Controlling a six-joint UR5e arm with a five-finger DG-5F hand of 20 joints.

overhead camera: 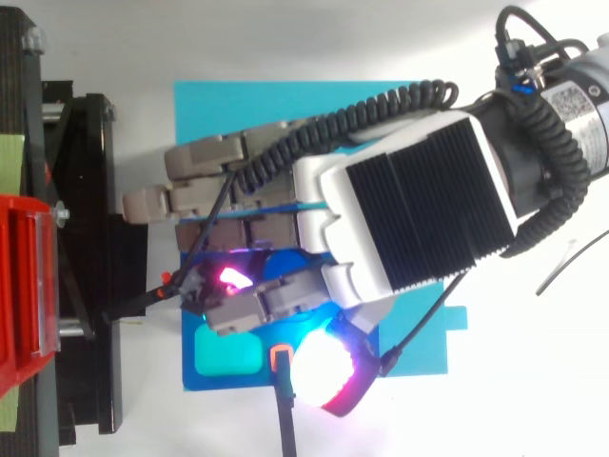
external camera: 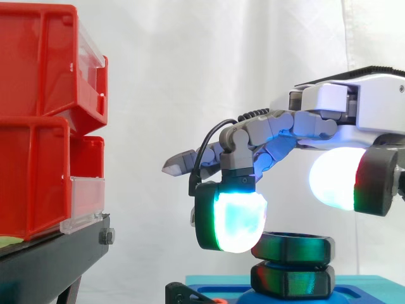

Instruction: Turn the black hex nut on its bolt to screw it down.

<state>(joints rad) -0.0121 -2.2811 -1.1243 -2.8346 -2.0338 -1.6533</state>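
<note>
The black hex nut (external camera: 294, 247) sits on its bolt above a second black hex piece (external camera: 293, 280), on a blue base (external camera: 373, 283) at the bottom of the side view. My hand (external camera: 354, 107) hovers over it, reaching leftward. One finger bends down, and its glowing pad (external camera: 233, 220) hangs at the nut's left edge, level with its top. The thumb's glowing pad (external camera: 338, 177) floats above the nut's right side, apart from it. The other fingers are stretched out straight. From above, my hand (overhead camera: 419, 200) covers the nut over the blue base (overhead camera: 381, 105).
Red bins (external camera: 38, 63) are stacked on a black stand (external camera: 50, 259) at the left, a gap away from my fingertips. In the top view the stand (overhead camera: 90, 190) lies just left of the blue base. A teal mat shows through an opening at the base's front left corner.
</note>
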